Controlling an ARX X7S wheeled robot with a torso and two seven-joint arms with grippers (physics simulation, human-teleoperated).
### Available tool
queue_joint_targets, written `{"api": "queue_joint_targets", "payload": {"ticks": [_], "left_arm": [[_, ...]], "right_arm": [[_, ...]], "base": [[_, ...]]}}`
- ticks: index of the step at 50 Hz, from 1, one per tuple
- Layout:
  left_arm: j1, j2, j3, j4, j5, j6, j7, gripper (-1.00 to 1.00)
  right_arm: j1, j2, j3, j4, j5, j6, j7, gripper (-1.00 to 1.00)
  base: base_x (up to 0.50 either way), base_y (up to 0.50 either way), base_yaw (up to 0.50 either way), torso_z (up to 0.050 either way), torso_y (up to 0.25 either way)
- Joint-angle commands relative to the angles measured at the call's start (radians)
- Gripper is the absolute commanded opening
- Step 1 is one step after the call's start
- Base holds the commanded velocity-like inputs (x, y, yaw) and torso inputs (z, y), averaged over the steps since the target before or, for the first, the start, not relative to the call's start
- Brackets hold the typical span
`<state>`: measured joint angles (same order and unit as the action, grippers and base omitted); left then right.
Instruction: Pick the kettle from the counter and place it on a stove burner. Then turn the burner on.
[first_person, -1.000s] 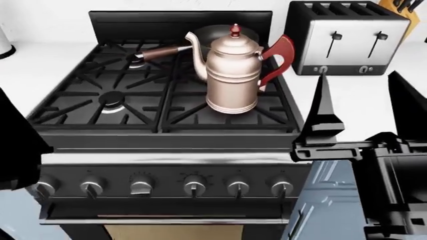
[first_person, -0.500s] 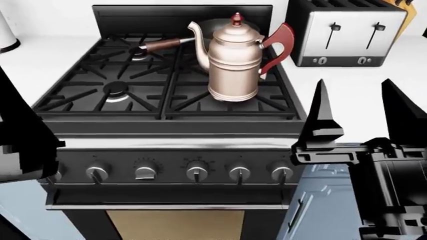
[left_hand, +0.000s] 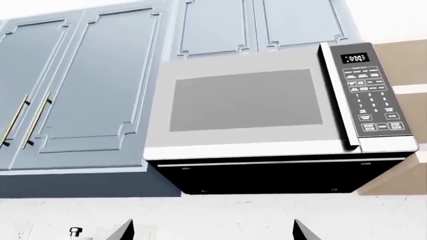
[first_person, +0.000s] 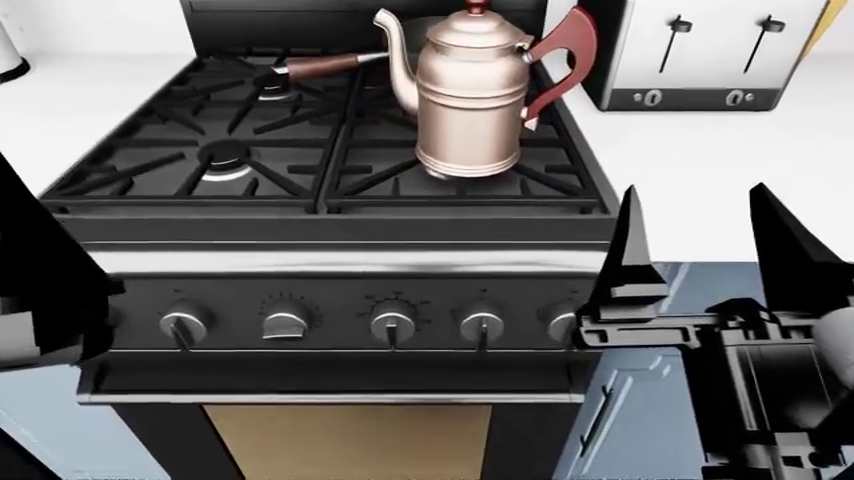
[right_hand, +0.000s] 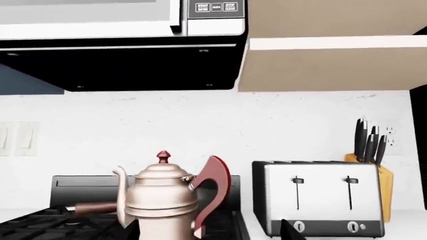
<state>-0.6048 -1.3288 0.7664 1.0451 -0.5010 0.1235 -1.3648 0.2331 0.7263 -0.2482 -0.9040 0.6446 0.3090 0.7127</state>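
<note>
My right hand (first_person: 701, 235) hangs released in front of the stove's right corner, its two black fingers (first_person: 625, 250) spread wide and pointing up, nothing between them. It sits in front of the blue door under the white bench (first_person: 694, 155), just beside the rightmost control knob (first_person: 565, 322), which the near finger partly hides.

The kettle (first_person: 467, 95) stands upright ahead of that hand and off toward my left, well apart from it, on the grate over the front right stove burner (first_person: 461, 170); the burner head itself is hidden under the kettle's base. Its thin spout points away from my hand, and the red handle (first_person: 563, 60) faces the toaster (first_person: 707, 50) farther ahead of my hand on the bench. From my right wrist view the kettle (right_hand: 160, 200) shows with the toaster (right_hand: 320, 197) beside it and a knife block (right_hand: 370, 150) behind.

Beyond the kettle a brown pan handle (first_person: 334, 65) reaches over the back grates. The other knobs (first_person: 391, 325) line the stove front to the left of my hand.

My left hand (left_hand: 210, 231) points up at a microwave (left_hand: 267, 120) under blue cabinets (left_hand: 80, 85); only its two fingertips show, set wide apart and empty.
</note>
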Motion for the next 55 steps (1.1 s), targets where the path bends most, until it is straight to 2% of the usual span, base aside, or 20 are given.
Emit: {"api": "queue_joint_targets", "payload": {"ticks": [1,20,55], "left_arm": [[-0.103,-0.038,0.126,-0.001,0.020,0.056,-0.058,1.00],[-0.294,-0.062,0.330,0.001,0.043,0.073,-0.107,1.00],[-0.542,-0.069,0.600,0.001,0.052,0.105,-0.143,1.00]], "right_arm": [[-0.031,0.001,0.018,0.017,-0.009,-0.034,-0.001,1.00],[-0.032,0.002,0.011,0.029,-0.007,-0.029,0.004,1.00],[-0.032,0.009,0.013,0.028,0.011,-0.029,0.015,1.00]], "base": [[0.00,0.00,0.00,-0.050,0.000],[0.00,0.00,0.00,-0.050,0.000],[0.00,0.00,0.00,-0.050,0.000]]}}
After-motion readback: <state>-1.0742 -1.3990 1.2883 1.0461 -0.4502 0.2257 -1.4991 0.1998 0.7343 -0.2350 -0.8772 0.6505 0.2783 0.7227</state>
